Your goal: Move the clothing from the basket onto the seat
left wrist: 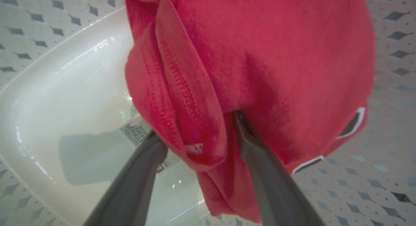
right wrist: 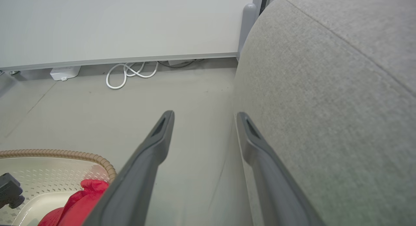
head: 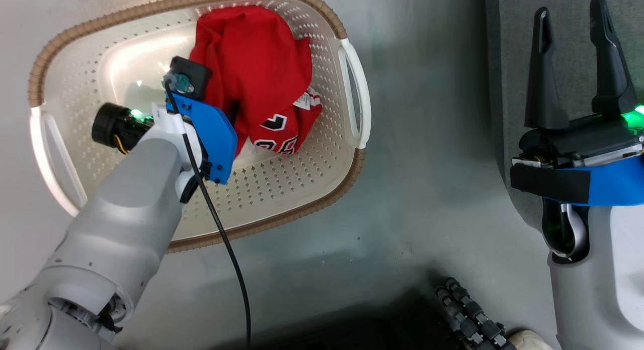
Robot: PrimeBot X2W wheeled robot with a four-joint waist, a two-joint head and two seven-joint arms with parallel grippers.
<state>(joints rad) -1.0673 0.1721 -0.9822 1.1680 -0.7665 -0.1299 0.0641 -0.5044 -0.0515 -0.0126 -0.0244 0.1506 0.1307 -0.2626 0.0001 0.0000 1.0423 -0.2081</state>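
Observation:
The clothing [head: 251, 63] is a bright red heap with black-and-white numerals, lying at the right end of the cream perforated basket [head: 302, 209]. My left wrist [head: 201, 134] reaches down into the basket beside the heap. In the left wrist view my left gripper [left wrist: 198, 128] is open, its two fingers straddling a hemmed fold of the clothing [left wrist: 276, 57] above the basket floor [left wrist: 65, 106]. My right gripper [head: 570, 13] stands open and empty against the grey seat [head: 508, 63]. In the right wrist view that gripper [right wrist: 204, 115] hangs over bare floor beside the seat [right wrist: 325, 106].
A paper label [left wrist: 135, 130] lies on the basket bottom. A black cable [head: 226, 249] runs along my left arm. A coiled white cord [right wrist: 126, 75] and a white box [right wrist: 65, 73] lie by the far wall. The basket rim [right wrist: 65, 153] shows left of the right gripper.

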